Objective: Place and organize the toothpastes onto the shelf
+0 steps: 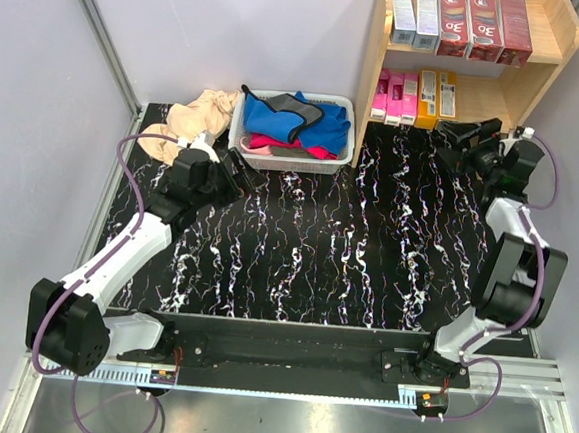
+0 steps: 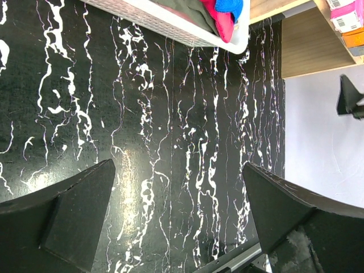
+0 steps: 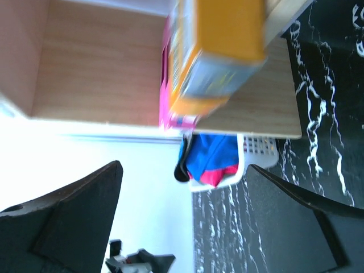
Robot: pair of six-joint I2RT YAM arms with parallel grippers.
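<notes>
Left hand: jaws wide apart, holding nothing; it hangs over bare table at about 10 o'clock in the overhead view, just short of the white basket.
Right hand: jaws wide apart, also holding nothing; it sits at about 2 o'clock, just in front of the shelf's lower tier.
Done: all ten toothpastes I can count stand on the shelf, which is at 1 o'clock on the table's far edge.
Left to do: probably nothing but minor straightening; no box shows on the table or in the basket, though its cloths could hide one.
Upper tier: two silver-grey boxes, then three dark red boxes, upright and touching side to side, with bare board to their right.
Lower tier: three pink boxes, then two orange-yellow boxes, packed together towards the left side panel.
Look of the boxes: long, narrow cardboard, grouped by colour, fronts roughly level.
</notes>
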